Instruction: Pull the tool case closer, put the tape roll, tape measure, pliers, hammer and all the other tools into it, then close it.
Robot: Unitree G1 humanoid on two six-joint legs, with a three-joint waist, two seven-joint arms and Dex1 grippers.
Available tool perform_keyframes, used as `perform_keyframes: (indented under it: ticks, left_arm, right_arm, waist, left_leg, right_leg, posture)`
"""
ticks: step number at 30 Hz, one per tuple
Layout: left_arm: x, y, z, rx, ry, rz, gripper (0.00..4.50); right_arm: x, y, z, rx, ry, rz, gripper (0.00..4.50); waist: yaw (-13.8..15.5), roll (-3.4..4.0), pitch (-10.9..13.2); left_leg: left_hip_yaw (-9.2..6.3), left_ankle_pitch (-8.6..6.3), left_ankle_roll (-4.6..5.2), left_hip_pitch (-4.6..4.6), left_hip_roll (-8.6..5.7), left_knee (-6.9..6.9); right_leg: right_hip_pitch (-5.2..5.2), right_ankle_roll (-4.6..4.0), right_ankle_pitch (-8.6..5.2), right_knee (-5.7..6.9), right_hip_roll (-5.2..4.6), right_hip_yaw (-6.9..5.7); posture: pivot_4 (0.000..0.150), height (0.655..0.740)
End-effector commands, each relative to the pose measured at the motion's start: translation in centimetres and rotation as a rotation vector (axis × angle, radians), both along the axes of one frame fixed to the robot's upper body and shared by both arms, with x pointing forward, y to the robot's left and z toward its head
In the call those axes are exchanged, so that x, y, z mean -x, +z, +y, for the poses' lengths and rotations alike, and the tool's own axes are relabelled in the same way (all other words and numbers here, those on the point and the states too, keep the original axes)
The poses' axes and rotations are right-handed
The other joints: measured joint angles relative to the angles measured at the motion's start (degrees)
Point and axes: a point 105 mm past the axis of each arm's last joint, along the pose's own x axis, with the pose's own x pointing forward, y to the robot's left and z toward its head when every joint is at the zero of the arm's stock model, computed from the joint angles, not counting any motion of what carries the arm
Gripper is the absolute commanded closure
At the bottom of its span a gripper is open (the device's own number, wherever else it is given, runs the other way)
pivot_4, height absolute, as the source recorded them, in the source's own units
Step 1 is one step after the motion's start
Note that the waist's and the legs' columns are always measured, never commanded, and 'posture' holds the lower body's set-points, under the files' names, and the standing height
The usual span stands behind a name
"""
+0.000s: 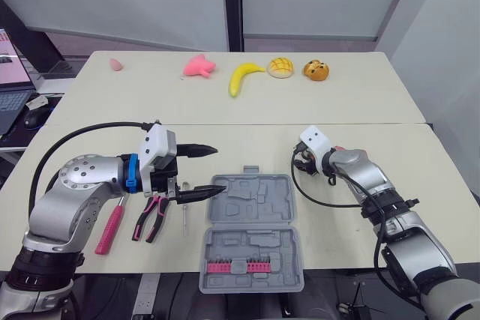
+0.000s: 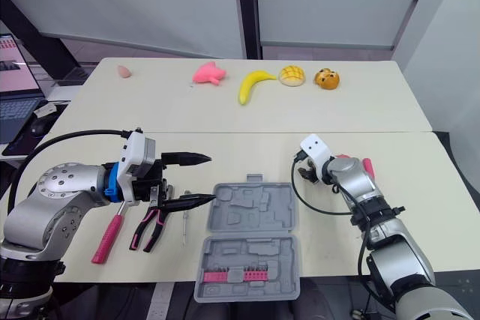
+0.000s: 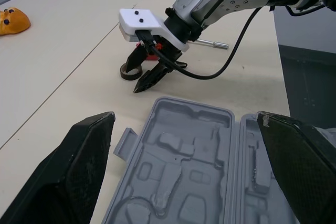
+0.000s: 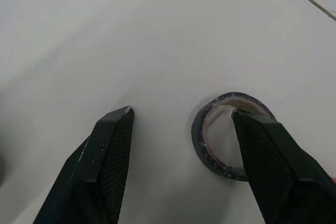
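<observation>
The grey tool case point(image 1: 252, 226) lies open at the table's front edge, its moulded trays bare except for a pink bit strip point(image 1: 238, 266). My left gripper point(image 1: 217, 168) hovers open just left of the case's far half. A pink-handled hammer point(image 1: 111, 226), pink-and-black pliers point(image 1: 152, 219) and a small screwdriver point(image 1: 185, 215) lie under that arm. To the right of the case, my right gripper point(image 4: 181, 113) is open and points down at the dark tape roll point(image 4: 210, 153). One of its fingers is over the roll's hole and the other is outside its wall. A red object point(image 2: 367, 166) sits partly hidden behind that wrist.
Toy food lines the far table: a pink piece point(image 1: 199, 67), a banana point(image 1: 244, 76), a bun point(image 1: 280, 67), an orange piece point(image 1: 316, 70) and a small pink one point(image 1: 116, 64). A laptop point(image 1: 9, 84) stands off the left side. A metal shaft point(image 3: 212, 44) lies behind the right arm.
</observation>
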Motion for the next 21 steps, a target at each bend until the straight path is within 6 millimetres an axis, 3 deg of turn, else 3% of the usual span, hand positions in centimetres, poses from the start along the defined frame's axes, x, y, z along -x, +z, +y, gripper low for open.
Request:
perform_keyframes:
  ticks: [1,6,15,21]
  left_arm:
    - [0.3,0.7,-0.7,-0.006,-0.036,-0.039,0.00]
    - [0.2,0.5,-0.7,-0.011,-0.038,-0.037,0.00]
    - [-0.1,-0.3,0.4,-0.031,-0.018,-0.030,0.00]
    - [-0.1,-0.9,1.7,-0.054,0.016,-0.023,0.00]
  right_arm:
    - [-0.7,1.2,0.0,-0.018,-0.008,-0.046,1.89]
    - [-0.8,1.1,-0.2,-0.019,-0.020,-0.048,2.95]
    - [-0.7,1.8,0.1,-0.027,-0.001,-0.063,4.36]
    - [0.6,2.6,1.1,-0.055,0.070,-0.046,4.48]
  waist:
    - [0.00,0.00,0.00]
    - [0.00,0.00,0.00]
    - [0.00,0.00,0.00]
    - [-0.03,0.01,0.00]
  left_leg:
    - [0.00,0.00,0.00,0.00,0.00,0.00]
    - [0.00,0.00,0.00,0.00,0.00,0.00]
    - [0.00,0.00,0.00,0.00,0.00,0.01]
    - [-0.01,0.00,0.00,0.00,0.00,0.00]
  right_leg:
    - [0.00,0.00,0.00,0.00,0.00,0.00]
    - [0.00,0.00,0.01,0.01,0.00,0.00]
    - [0.00,0.00,0.01,0.01,0.00,0.00]
    - [0.00,0.00,0.01,0.01,0.00,0.00]
  posture:
    - [0.150,0.7255]
    - [0.150,0.7255]
    - [0.150,0.7255]
    - [0.150,0.7255]
